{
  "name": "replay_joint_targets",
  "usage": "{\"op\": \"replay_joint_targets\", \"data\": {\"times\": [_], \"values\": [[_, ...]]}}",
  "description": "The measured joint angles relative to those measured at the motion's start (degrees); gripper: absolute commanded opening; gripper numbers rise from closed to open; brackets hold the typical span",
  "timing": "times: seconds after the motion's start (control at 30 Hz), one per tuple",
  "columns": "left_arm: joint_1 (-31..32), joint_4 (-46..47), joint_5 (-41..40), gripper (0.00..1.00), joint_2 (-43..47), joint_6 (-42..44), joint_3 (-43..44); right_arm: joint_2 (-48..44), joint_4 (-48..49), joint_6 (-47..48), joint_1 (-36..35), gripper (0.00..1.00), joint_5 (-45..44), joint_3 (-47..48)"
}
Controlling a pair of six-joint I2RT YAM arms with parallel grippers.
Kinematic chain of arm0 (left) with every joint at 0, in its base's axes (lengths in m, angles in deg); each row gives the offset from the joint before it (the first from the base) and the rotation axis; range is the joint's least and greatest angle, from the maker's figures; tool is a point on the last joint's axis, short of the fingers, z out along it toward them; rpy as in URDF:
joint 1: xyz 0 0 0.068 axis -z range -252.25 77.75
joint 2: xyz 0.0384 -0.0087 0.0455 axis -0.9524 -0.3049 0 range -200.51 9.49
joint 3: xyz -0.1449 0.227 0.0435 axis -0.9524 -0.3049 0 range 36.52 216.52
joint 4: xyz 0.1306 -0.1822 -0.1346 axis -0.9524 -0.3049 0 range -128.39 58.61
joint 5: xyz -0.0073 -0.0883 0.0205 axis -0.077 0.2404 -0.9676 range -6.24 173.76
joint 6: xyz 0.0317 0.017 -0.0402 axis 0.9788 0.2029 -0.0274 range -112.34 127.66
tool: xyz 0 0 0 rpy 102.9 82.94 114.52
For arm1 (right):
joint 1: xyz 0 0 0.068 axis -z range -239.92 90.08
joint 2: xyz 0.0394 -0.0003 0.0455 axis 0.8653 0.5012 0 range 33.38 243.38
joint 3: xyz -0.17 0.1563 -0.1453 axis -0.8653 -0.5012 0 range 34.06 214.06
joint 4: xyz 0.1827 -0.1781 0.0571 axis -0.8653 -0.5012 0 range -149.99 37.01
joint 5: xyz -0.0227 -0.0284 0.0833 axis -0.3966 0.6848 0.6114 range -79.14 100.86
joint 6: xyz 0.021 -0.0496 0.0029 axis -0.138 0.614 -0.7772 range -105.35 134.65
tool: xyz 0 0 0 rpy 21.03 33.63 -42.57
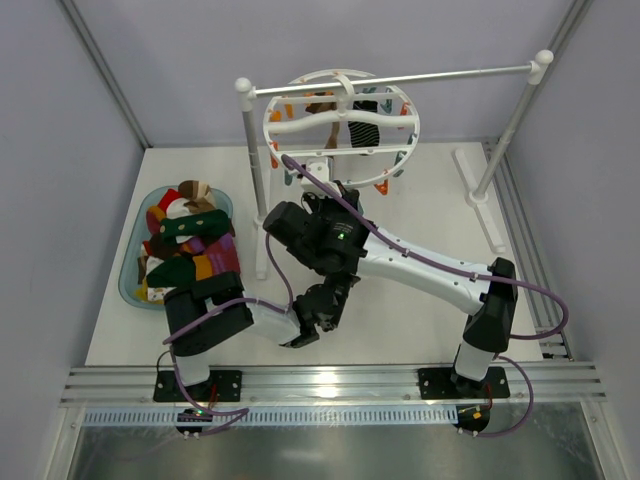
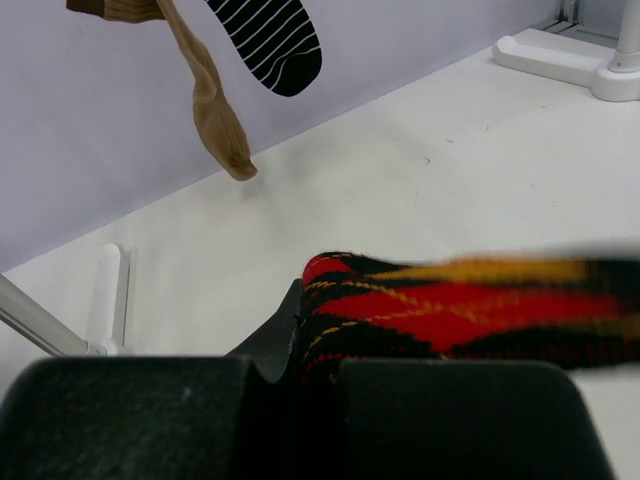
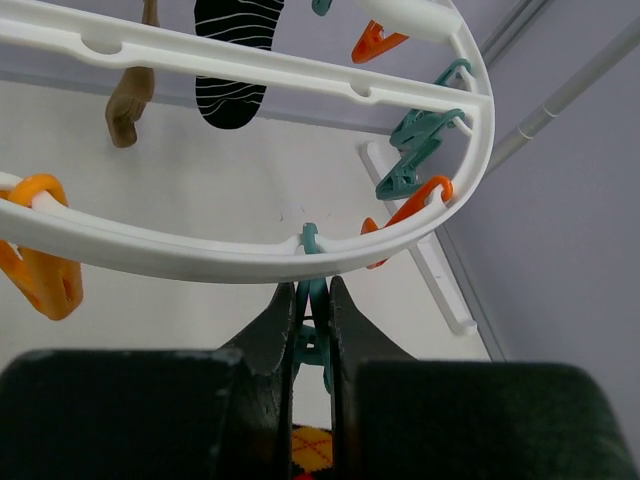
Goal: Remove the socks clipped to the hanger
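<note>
**Both grippers clenched beneath the hanger**

Low near the bases, the left gripper point(image 2: 298, 345) clamps one red-black diamond sock point(image 2: 450, 310). To its left, a tray point(image 1: 130, 288) holds a heap of socks point(image 1: 185, 245). Farther on, the right arm reaches upward, the right gripper point(image 3: 312, 300) pinching a teal clip point(image 3: 313, 335) under the hanger point(image 3: 250, 258) rim. Beyond hang two more: a brown sock point(image 3: 127, 105) and a striped sock point(image 3: 232, 60), below the rack bar point(image 1: 450, 75).

The left arm point(image 1: 210, 322) and right arm point(image 1: 420, 268) pair white links with black joint housings. Thin purple cables point(image 1: 440, 264) run along both; the right gripper point(image 3: 312, 300) has black tapered fingers
</note>
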Motion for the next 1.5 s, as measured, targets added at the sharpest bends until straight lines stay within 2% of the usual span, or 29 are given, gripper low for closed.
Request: {"op": "replay_joint_targets", "data": {"times": [0.17,0.2,0.23,0.27,0.3,0.33,0.4,0.63,0.77,0.9,1.03,1.13,1.37,1.5], "values": [[0.09,-0.09,-0.02,0.00,-0.55,0.50,0.00,-0.07,1.79,1.88,0.00,0.04,-0.59,-0.28],[0.11,-0.09,-0.04,0.00,-0.63,0.61,0.00,-0.42,3.04,2.93,-0.02,0.09,-0.59,-0.85],[0.11,-0.09,-0.15,0.00,-0.66,0.87,0.00,-0.83,4.44,3.82,-0.02,0.24,-0.57,-1.68],[0.11,-0.22,-0.35,0.00,-0.66,1.09,0.00,-1.27,5.81,4.50,-0.02,0.46,-0.44,-2.56],[0.13,-0.31,-0.63,0.00,-0.66,1.29,0.00,-1.77,7.34,5.20,-0.02,0.79,0.00,-3.41],[0.15,-0.44,-0.76,0.00,-0.66,1.46,0.00,-2.32,8.87,5.92,-0.02,0.88,0.42,-4.42],[0.13,-0.90,-0.94,0.00,-0.68,1.77,-0.13,-3.63,11.26,7.41,-0.02,1.00,1.22,-6.38],[-2.40,-1.73,-1.18,0.00,0.94,0.96,-4.52,-10.71,19.34,10.47,-0.15,1.00,5.22,-17.51],[-6.69,-2.67,-0.59,0.00,6.75,-1.18,-10.03,-19.58,28.68,13.88,-0.33,1.00,10.03,-30.18],[-12.76,-5.88,1.40,0.00,14.71,-8.46,-11.72,-30.58,36.17,16.68,0.33,1.00,14.36,-41.00],[-26.56,-16.17,7.48,0.00,25.24,-21.81,-11.63,-39.54,42.27,18.64,0.17,1.00,17.49,-48.19],[-34.07,-23.69,9.92,0.00,31.41,-28.92,-11.61,-43.56,45.70,19.45,1.44,1.00,19.56,-52.57],[-42.03,-43.52,10.25,0.00,41.99,-39.95,-10.03,-52.28,49.70,19.71,8.90,1.00,26.82,-61.92],[-44.11,-53.11,8.11,0.00,51.08,-44.28,-10.01,-56.26,50.18,18.43,14.71,1.00,31.19,-64.96]]}}
